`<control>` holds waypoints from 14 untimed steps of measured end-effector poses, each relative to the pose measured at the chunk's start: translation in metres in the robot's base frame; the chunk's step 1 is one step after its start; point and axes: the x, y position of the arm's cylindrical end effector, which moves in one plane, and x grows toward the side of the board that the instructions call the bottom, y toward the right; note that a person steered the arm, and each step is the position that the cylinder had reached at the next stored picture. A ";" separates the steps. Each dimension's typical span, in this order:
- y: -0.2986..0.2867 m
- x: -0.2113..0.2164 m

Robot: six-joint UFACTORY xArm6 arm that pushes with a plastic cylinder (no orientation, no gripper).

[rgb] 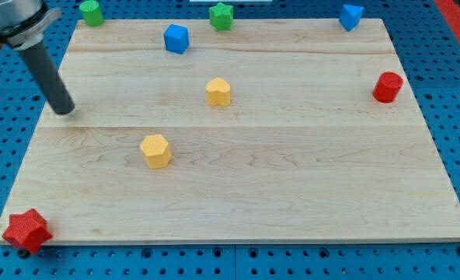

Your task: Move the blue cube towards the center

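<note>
My tip (64,110) rests on the tabletop (238,187); no gripper shows. Blue cube (175,38) lies up-right of it. Counts: two blue, two green, two yellow, two red blocks.

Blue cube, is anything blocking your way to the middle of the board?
The upper yellow block blocks the blue cube directly; it sits close to the centre. My tip is at the view's left, with bare board between it and the cube.
</note>
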 end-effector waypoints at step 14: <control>0.153 -0.042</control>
